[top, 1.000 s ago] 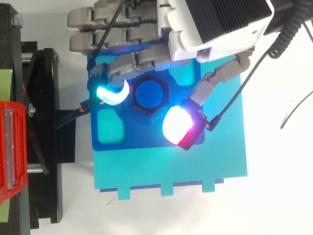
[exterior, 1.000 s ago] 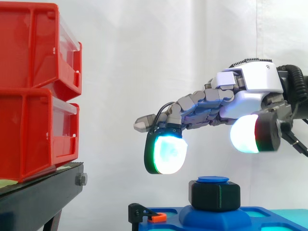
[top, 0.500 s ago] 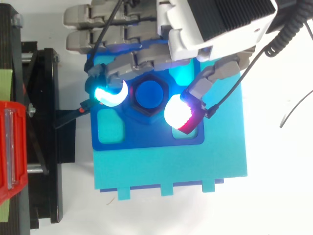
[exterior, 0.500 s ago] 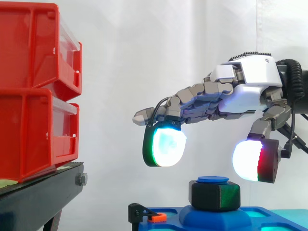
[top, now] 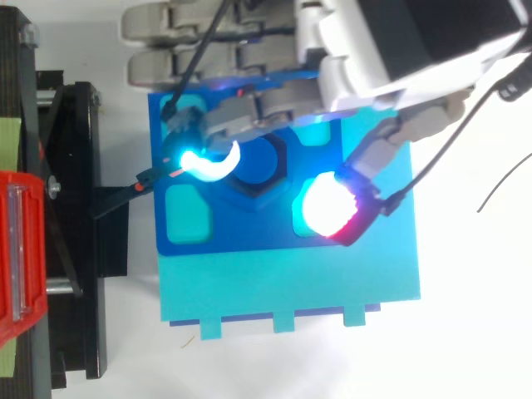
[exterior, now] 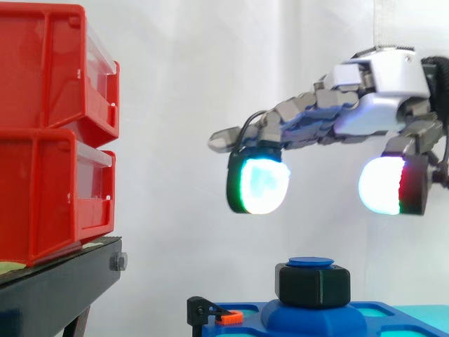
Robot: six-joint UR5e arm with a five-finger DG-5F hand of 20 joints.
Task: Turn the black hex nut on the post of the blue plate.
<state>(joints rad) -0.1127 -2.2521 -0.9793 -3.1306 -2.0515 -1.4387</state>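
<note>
Rising from its earlier, lower hover, the grey and white robot hand (exterior: 368, 116) is now hanging in the upper right of the side view, and its glowing fingertips (exterior: 258, 184) are sitting well above the black hex nut (exterior: 313, 284) instead of flanking it just overhead. Nothing is being gripped: the fingers and thumb are spreading apart and relaxed, holding only air. The nut is sitting untouched on the round blue post at the bottom centre of the side view, on the blue plastic plate (exterior: 238, 310) with teal recesses. Judging by this, the hand is either lifting to re-aim or backing off between attempts, and no turn is under way at this moment. From the side, the clear gap of white curtain between pads and nut is showing, along with the stacked red plastic bins (exterior: 49, 133) on the black stand (exterior: 63, 288) at the left edge. Looking down, the top view is giving what the side cannot: the nut's six-sided outline (top: 268, 184), with one cyan pad overlapping its left edge and the thumb's pad lying to its lower right, so the hand is staying roughly centred over it
</note>
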